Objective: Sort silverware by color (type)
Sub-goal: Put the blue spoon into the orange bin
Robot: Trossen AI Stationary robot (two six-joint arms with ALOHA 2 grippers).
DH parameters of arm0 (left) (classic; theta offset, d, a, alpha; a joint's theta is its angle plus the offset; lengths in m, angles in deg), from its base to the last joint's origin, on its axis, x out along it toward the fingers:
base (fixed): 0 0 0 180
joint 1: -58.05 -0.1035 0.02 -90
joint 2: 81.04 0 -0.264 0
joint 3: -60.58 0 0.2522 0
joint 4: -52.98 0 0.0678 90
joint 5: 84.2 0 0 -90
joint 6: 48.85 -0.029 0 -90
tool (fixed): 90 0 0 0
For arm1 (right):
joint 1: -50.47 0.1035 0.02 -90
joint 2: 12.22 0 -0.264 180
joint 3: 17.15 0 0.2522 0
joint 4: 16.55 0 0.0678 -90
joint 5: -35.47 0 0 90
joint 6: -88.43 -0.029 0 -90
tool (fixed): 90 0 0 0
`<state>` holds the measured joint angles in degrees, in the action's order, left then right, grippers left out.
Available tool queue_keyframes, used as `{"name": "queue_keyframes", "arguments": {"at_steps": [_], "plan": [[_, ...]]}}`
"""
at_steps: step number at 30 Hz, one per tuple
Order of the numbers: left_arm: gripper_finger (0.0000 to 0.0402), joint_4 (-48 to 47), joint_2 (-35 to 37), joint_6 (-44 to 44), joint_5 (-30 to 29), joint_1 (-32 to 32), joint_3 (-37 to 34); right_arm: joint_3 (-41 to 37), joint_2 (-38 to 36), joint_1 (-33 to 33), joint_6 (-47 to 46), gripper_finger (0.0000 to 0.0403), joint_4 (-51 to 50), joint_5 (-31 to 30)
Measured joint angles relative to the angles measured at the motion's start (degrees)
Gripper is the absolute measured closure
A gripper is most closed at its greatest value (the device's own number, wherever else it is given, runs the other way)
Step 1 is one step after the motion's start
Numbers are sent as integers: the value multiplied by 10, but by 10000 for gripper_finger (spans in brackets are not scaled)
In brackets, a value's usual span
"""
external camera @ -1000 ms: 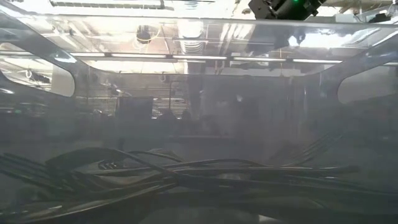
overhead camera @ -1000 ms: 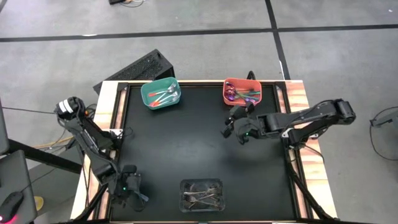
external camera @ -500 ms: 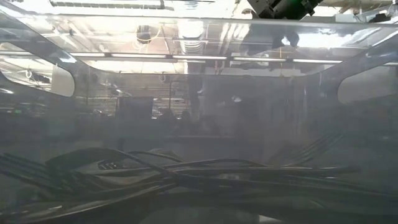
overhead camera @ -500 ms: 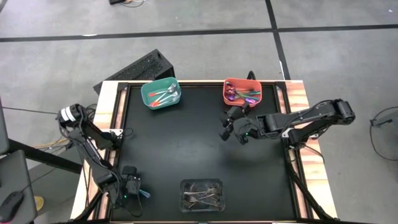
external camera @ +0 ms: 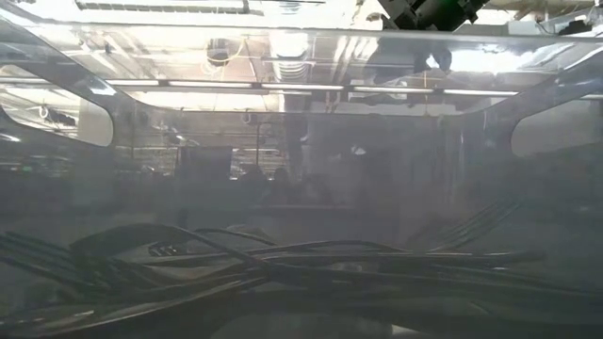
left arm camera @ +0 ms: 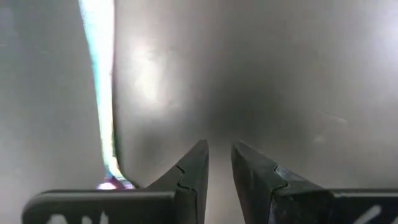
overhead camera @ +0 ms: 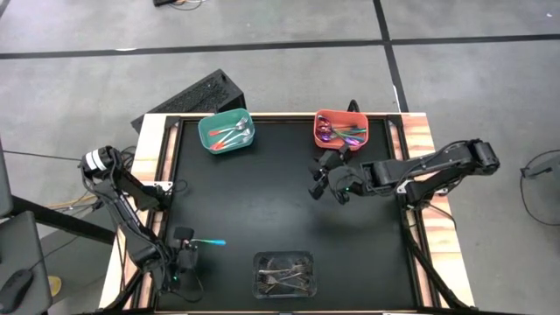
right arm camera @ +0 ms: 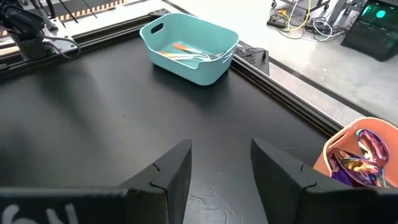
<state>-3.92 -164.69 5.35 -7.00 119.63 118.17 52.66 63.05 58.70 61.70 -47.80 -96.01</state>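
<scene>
Where the left claw (overhead camera: 185, 260) sits low at the worktop's (overhead camera: 262, 210) near-left corner, we note its fingers nearly closed, empty; a teal-handled utensil (overhead camera: 210, 242) lies just beside; the right claw (overhead camera: 322, 179) hovers parted, empty, near the orange bin (overhead camera: 341, 129).

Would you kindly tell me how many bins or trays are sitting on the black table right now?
3: a teal bin at the far left, an orange bin at the far right, and a clear tray at the near edge, centre. None appears hidden.
</scene>
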Motion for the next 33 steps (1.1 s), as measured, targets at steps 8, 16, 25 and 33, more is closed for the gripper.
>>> {"name": "queue_keyframes", "arguments": {"at_steps": [8, 16, 25, 33], "plan": [[322, -81, 0, 61, -150, -17, -2, 0, 0, 0, 2, 221, 0, 4], [248, -20, 1, 22, -105, -61, -63, 0, 0, 0, 2, 221, -3, 15], [275, -7, 4, 43, -67, -72, -88, 0, 0, 0, 2, 221, -11, 28], [391, 16, 4, 26, -40, -77, -89, 0, 0, 0, -3, 221, 3, 68]]}}
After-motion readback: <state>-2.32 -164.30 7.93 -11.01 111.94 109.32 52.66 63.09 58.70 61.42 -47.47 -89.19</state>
